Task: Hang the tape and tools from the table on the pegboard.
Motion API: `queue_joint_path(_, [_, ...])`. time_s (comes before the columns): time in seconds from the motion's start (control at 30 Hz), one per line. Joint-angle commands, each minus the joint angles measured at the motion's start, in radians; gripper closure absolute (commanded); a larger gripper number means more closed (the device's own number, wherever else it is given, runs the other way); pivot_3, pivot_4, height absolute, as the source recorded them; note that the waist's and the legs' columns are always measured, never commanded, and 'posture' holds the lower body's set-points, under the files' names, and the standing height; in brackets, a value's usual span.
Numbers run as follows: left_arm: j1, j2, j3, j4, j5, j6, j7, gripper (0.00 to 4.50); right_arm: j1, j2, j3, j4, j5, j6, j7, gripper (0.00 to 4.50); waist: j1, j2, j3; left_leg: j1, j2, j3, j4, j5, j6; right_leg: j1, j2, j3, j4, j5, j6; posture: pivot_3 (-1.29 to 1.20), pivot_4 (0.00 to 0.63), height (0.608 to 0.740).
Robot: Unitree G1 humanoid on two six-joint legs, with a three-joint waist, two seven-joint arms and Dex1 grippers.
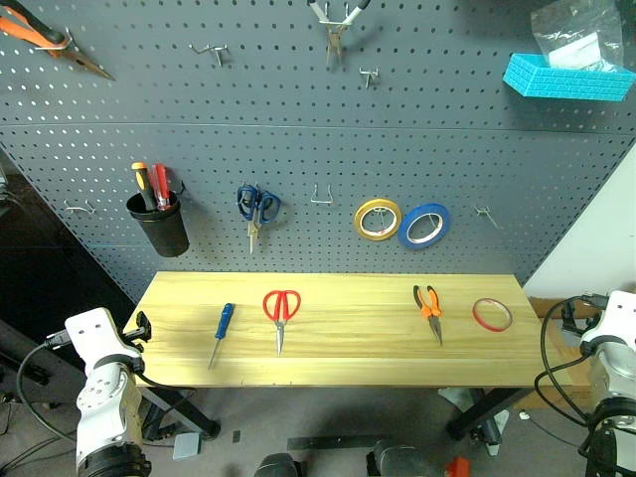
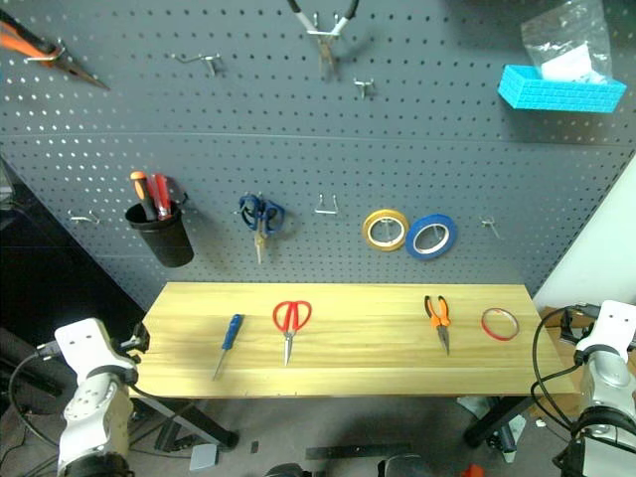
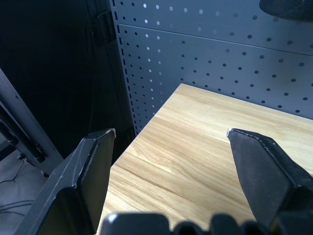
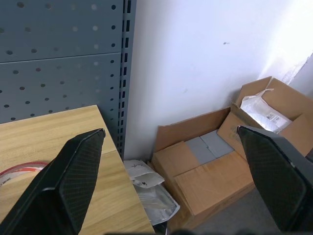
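Left gripper [image 3: 166,142]: sitting nearest the lens at the bottom of the left wrist view, fingers spread wide and pinching nothing, hanging over the table's left corner.
Right gripper [image 4: 171,142]: likewise spread and empty, pointing past the table's right end toward cardboard boxes [image 4: 220,161] on the floor.
Table [image 1: 348,363]: lying across the lower middle of the head view, carrying all four task things in a row.
Blue-handled screwdriver [image 1: 221,333]: lying at the lower left of the tabletop, handle toward the board.
Red-handled scissors [image 1: 280,313]: resting just right of the screwdriver, blades pointing to the near edge.
Orange-and-black pliers [image 1: 430,310]: lying right of centre, well apart from the scissors.
Red tape ring [image 1: 492,315]: lying flat near the right end, beside the pliers (its rim is also peeking in at the lower left of the right wrist view).
Pegboard [image 1: 298,149]: filling the upper frame, already holding blue-handled scissors [image 1: 257,209], a yellow tape roll [image 1: 378,220], a blue tape roll [image 1: 424,226] and a black cup of screwdrivers [image 1: 159,219].
Free hooks: one [image 1: 320,197] standing bare mid-board, another [image 1: 485,215] at the right.
Step in hand: none of the four is hung yet; both arms are waiting at the table's ends, so the first pick is pending.
Next move: likely the right gripper swinging inward over the red ring, lowering and closing on its rim.
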Motion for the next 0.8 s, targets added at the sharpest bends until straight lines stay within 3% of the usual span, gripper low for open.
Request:
queue_joint_path(0.03, [0.0,0.011,-0.009,-0.041,0.023,-0.04,0.009,0.56,-0.02,-0.029,-0.017,-0.016,0.018,-0.015,0.004,0.0,0.0,0.0,0.0,0.0,0.0,0.0,0.0,0.0,0.0,0.0,0.0,0.0,0.0,0.0,0.0,0.0,0.0,0.74])
queue_joint_path(0.2, [0.003,0.012,-0.016,-0.044,0.041,-0.042,0.02,0.56,-0.011,-0.029,-0.005,-0.032,0.007,-0.018,0.019,0.0,0.0,0.0,0.0,0.0,0.0,0.0,0.0,0.0,0.0,0.0,0.0,0.0,0.0,0.0,0.0,0.0,0.0,0.74])
queue_joint_path(0.33, [0.023,0.008,-0.054,-0.104,0.059,-0.005,0.011,0.56,0.026,-0.012,0.054,-0.093,-0.017,-0.005,0.111,0.0,0.0,0.0,0.0,0.0,0.0,0.0,0.0,0.0,0.0,0.0,0.0,0.0,0.0,0.0,0.0,-0.01,0.0,0.74])
queue_joint_path(0.6, [0.035,-0.05,-0.175,-0.346,0.024,0.159,-0.066,0.56,0.153,0.062,0.107,-0.501,0.051,0.247,0.221,0.0,-0.004,0.002,0.005,0.0,0.0,0.0,0.0,0.0,0.0,0.0,0.0,0.001,0.0,0.0,0.0,-0.09,0.063,0.74])
queue_joint_path(0.8, [-0.007,-0.053,-0.318,-0.415,0.071,0.168,-0.153,0.56,0.188,0.069,0.142,-0.739,0.054,0.464,0.217,0.0,-0.011,0.006,0.044,0.0,0.0,0.001,0.0,0.0,0.0,-0.001,0.0,0.001,0.0,0.0,0.0,-0.13,0.129,0.74])
